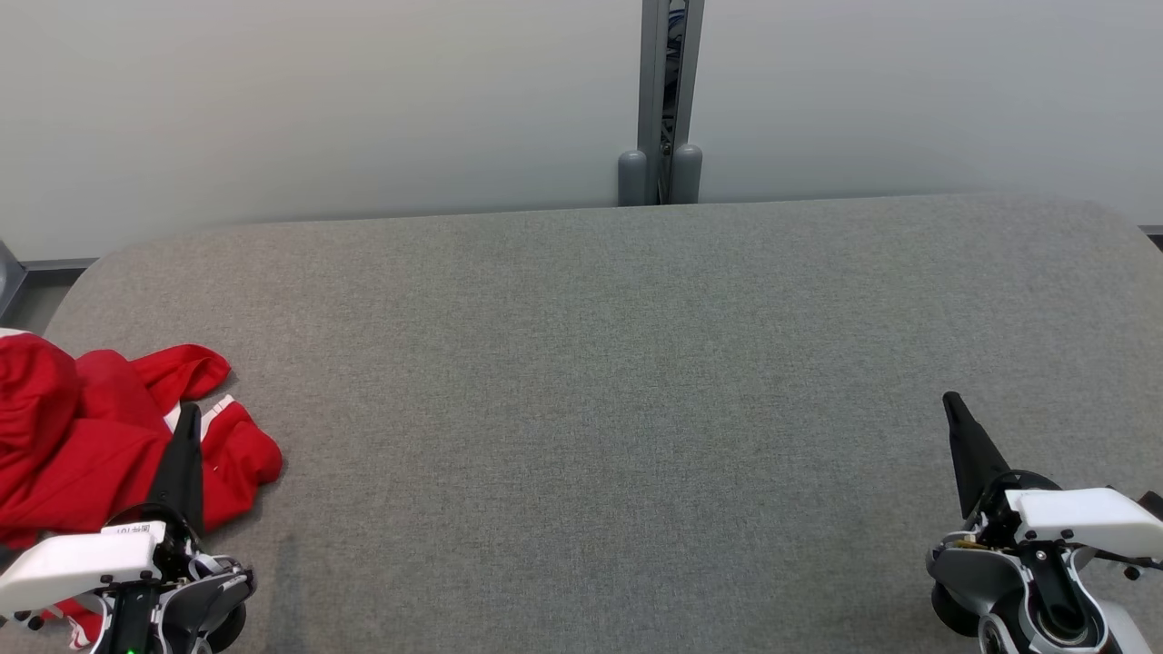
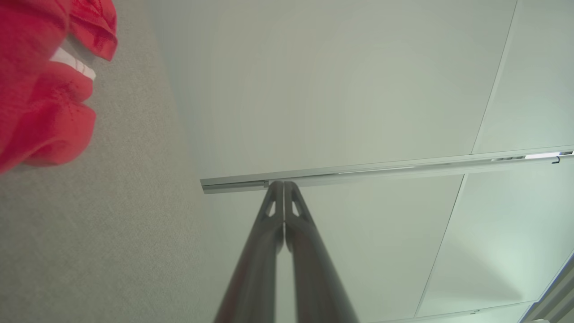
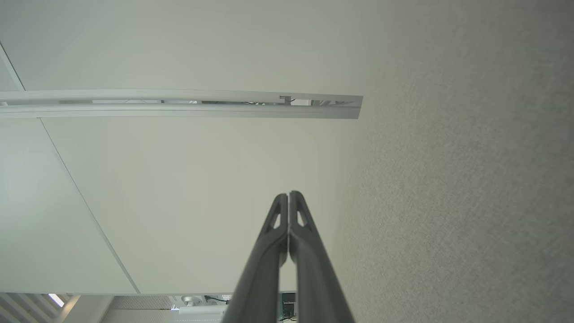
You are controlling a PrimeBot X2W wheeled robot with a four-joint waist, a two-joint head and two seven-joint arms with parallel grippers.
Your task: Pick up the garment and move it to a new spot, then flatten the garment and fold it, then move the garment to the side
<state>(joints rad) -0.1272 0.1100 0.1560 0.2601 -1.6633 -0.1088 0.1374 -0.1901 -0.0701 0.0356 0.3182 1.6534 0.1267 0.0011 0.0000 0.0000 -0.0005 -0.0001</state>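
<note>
1. The garment (image 1: 82,427) lies in a crumpled heap at the far left edge of the surface (image 1: 591,381), partly beyond the head view's border. It is bright red with a narrow white striped trim. It looks soft and limp, bunched into rounded lobes that may be sleeves or cuffs.
2. The left fingers (image 1: 184,459) are pressed tight together and hold nothing. From above they overlap the heap's right side. The left wrist view shows the red cloth off to one side of them, so I judge them to be above it. They do not touch it.
3. The pick-up looks not yet begun. To do it well, those fingers should part, turn toward the heap and pinch a thick fold, not the thin trim. They should then lift high enough that the trailing cloth does not drag.
4. The surface is grey, with a fine woven, slightly fuzzy texture and rounded corners. That texture may cling to dragged cloth. Its broad bare middle looks a fair new spot.
5. The right fingers (image 1: 970,450), long, dark and tapered, are likewise closed and empty. They sit at the lower right, well apart from the garment.
</note>
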